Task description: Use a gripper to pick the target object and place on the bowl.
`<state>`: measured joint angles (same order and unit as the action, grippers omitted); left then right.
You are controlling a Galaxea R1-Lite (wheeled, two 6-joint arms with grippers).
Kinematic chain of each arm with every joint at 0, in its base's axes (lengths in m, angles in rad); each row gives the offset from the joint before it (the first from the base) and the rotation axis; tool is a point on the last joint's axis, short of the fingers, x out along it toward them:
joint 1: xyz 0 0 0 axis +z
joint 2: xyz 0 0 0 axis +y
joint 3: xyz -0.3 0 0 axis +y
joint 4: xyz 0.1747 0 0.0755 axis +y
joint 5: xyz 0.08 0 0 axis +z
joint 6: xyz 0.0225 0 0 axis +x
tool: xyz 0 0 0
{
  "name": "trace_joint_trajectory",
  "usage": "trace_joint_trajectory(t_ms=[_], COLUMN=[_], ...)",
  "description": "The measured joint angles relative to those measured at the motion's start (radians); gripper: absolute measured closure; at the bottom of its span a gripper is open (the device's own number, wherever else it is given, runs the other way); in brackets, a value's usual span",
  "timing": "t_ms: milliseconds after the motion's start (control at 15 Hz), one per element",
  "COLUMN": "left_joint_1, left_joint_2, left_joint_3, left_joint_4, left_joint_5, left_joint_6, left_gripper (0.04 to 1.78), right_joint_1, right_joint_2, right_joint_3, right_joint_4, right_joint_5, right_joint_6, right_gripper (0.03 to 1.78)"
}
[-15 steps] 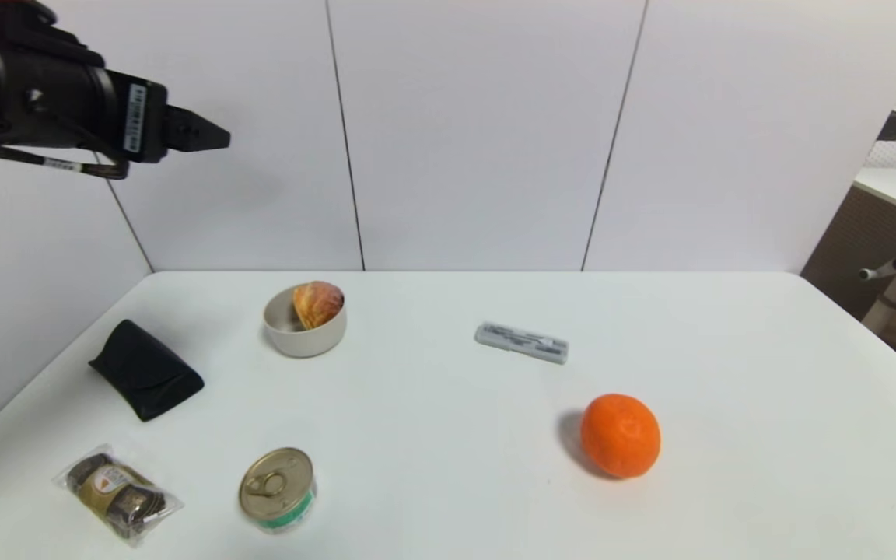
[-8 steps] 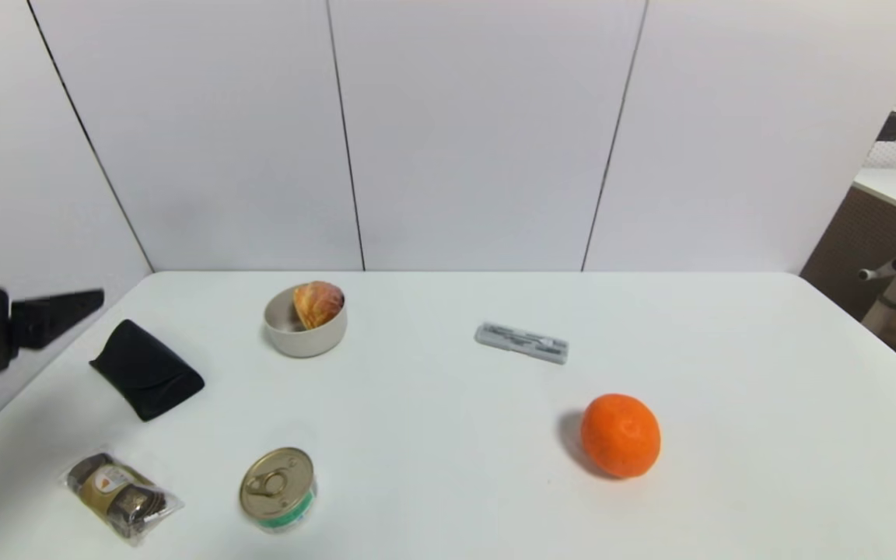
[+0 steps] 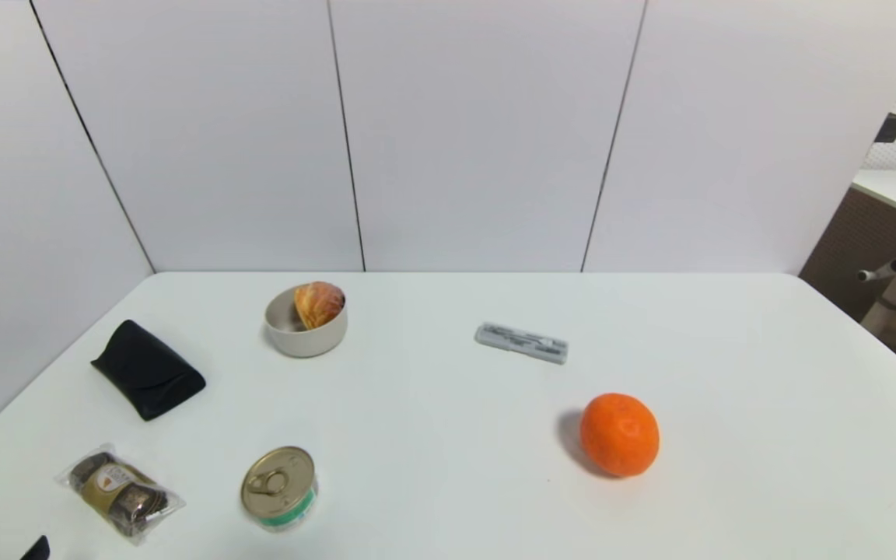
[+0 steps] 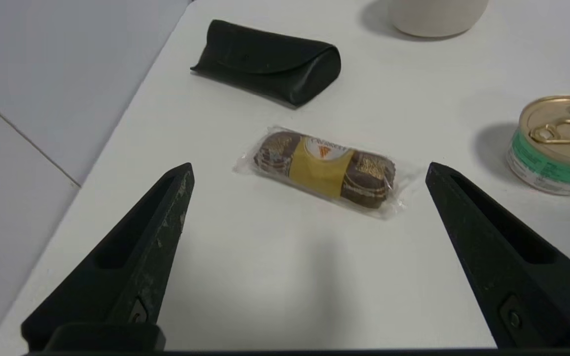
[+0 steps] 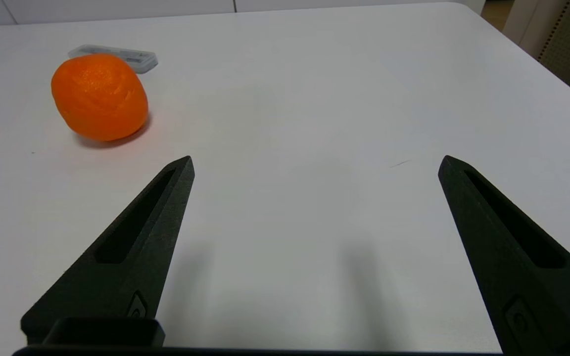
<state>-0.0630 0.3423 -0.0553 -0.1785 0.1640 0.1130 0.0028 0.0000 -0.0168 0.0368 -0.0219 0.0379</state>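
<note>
The golden-brown bread bun [image 3: 318, 303] lies inside the small beige bowl [image 3: 306, 338] at the back left of the white table, leaning on the bowl's right wall. The bowl's lower wall also shows in the left wrist view [image 4: 438, 22]. My left gripper [image 4: 308, 167] is open and empty, low over the table's front left corner, well short of the bowl; only a black tip of it [image 3: 36, 549] shows in the head view. My right gripper [image 5: 315, 158] is open and empty over the bare front right part of the table; it is out of the head view.
A black pouch [image 3: 148, 369], a wrapped snack packet [image 3: 120, 491] and a gold-lidded can [image 3: 280, 488] lie on the left. A grey flat case [image 3: 522, 342] and an orange fruit [image 3: 619, 434] lie on the right. Wall panels close the back and left.
My left arm has dropped from high at the back left, down past the left edge, to almost out of the head view at the front left. The bun and bowl have not moved.
</note>
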Motion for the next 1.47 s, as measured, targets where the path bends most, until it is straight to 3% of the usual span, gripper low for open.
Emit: trace_joint_trajectory(t_ms=[400, 733, 1467], left_joint_1=[0.065, 0.067, 0.067], left_joint_2=[-0.236, -0.333, -0.344], left_joint_3=[0.054, 0.055, 0.055], left_joint_4=[0.156, 0.176, 0.176], left_joint_5=[-0.164, -0.165, -0.165], left_joint_6=[-0.036, -0.068, -0.069], left_gripper=[0.13, 0.13, 0.13], right_joint_1=[0.0, 0.0, 0.0], right_joint_2=[0.0, 0.0, 0.0], right_joint_3=[0.0, 0.0, 0.0], right_joint_4=[0.0, 0.0, 0.0], right_joint_5=[0.0, 0.0, -0.001], right_joint_6=[0.0, 0.0, 0.0], right_gripper=[0.11, 0.11, 0.11])
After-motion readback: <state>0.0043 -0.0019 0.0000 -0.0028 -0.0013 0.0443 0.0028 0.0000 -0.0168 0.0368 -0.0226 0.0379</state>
